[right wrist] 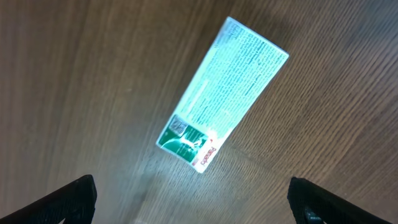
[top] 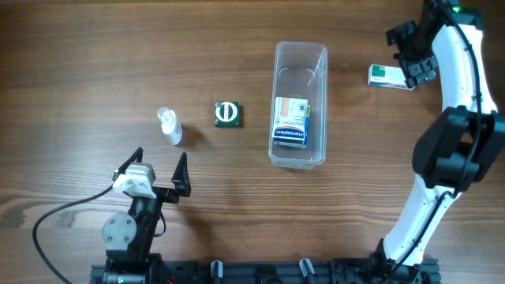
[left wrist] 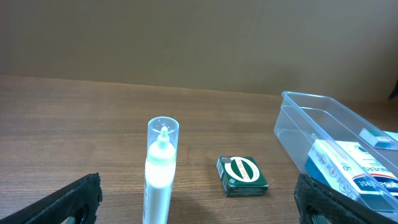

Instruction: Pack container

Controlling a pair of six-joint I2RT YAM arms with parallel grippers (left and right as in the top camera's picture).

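Container (top: 300, 49) lies flat, opening up, long axis near-to-far; left gripper (top: 161, 163), right gripper (right wrist: 198, 202) both spread apart.

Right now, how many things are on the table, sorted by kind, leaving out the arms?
Clear container: 1
Small boxes: 3 (blue and white box inside the tub, dark green box, white and green box)
Small white bottle: 1
Total: 5
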